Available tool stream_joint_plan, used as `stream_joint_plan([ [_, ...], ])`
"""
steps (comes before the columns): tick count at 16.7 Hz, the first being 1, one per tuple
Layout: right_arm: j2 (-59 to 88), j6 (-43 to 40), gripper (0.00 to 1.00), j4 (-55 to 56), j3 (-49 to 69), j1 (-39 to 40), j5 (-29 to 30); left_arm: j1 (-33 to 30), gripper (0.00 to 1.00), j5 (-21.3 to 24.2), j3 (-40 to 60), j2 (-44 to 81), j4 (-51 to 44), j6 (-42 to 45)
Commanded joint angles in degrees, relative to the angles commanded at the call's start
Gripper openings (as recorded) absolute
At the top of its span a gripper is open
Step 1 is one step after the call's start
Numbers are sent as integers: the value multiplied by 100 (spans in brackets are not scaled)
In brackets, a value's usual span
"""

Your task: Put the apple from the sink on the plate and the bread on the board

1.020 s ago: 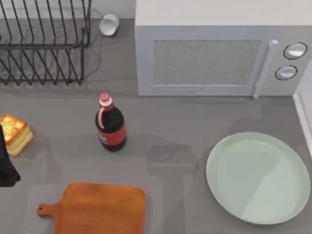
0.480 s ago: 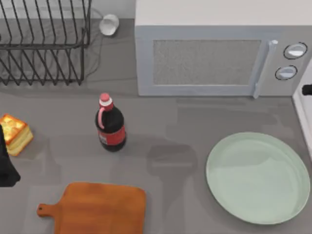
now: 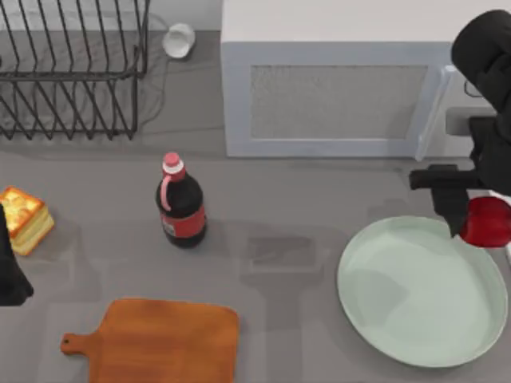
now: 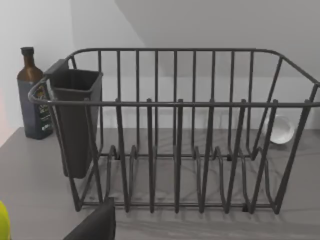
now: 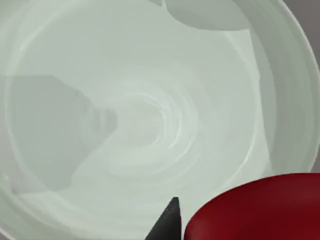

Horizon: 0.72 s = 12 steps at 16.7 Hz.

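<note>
My right gripper point(image 3: 477, 217) is shut on the small red apple point(image 3: 489, 223) and holds it above the far right rim of the mint-green plate point(image 3: 399, 303). In the right wrist view the apple point(image 5: 255, 210) hangs over the plate point(image 5: 150, 115), with one dark fingertip point(image 5: 169, 222) beside it. The bread point(image 3: 24, 217) lies at the table's left edge. Right beside it, on the near side, my left gripper point(image 3: 9, 267) is parked as a dark shape. The reddish-brown board point(image 3: 160, 341) lies at the front left with nothing on it.
A cola bottle point(image 3: 181, 203) stands between the bread and the plate. The microwave point(image 3: 335, 96) fills the back right, under my right arm. A wire dish rack point(image 3: 72, 72) and a white cup point(image 3: 179, 40) sit at the back left. A dark bottle point(image 4: 32, 95) stands beside the rack point(image 4: 175, 135).
My right arm has come in from the right edge with the apple and now holds it over the plate's rim. The left arm, bread and board have not moved.
</note>
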Motion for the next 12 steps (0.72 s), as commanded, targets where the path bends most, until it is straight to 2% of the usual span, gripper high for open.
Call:
stream_joint_plan([
  [5,-235,567,0,21,5,769,-28,0,100,0,0,0,0,0],
  [11,-255,620,0,29,13,846,-31,0,100,0,0,0,0,0],
  [12,-255,620,8,29,13,846,-31,0,100,0,0,0,0,0],
])
